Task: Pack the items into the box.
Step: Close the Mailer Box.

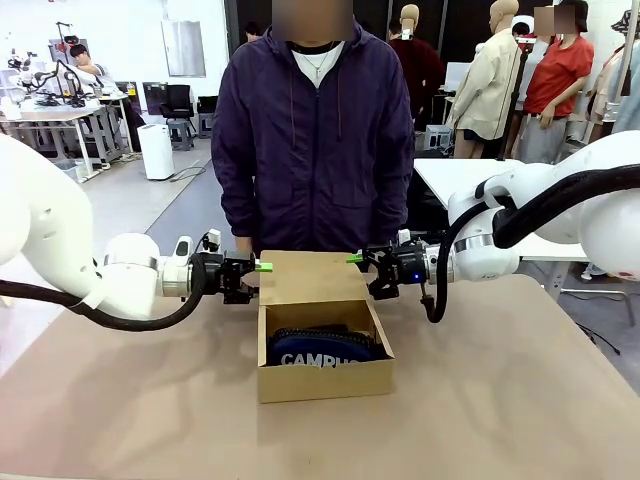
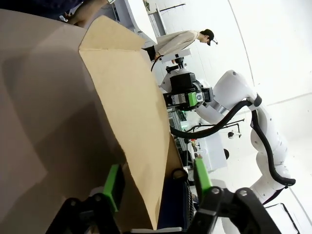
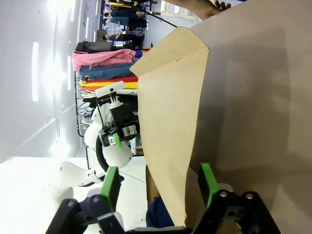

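The brown cardboard box [image 1: 325, 378] sits mid-table with its flap lid [image 1: 305, 276] standing up at the back. Inside lies a navy pouch [image 1: 320, 350] lettered "CAMPUS". My left gripper [image 1: 258, 267] is at the lid's left edge and my right gripper [image 1: 358, 258] at its right edge, both pointing inward. In the left wrist view the gripper [image 2: 158, 181] is open, its green pads astride the flap [image 2: 126, 97]. The right wrist view shows that gripper [image 3: 158, 180] open astride the flap [image 3: 170, 97] too. The pouch [image 2: 178, 207] peeks out below the flap.
A person in a dark purple jacket [image 1: 315, 140] stands right behind the box at the far table edge, a hand [image 3: 209, 6] near the lid's top. Bare tabletop [image 1: 130, 400] lies to both sides of the box and in front of it.
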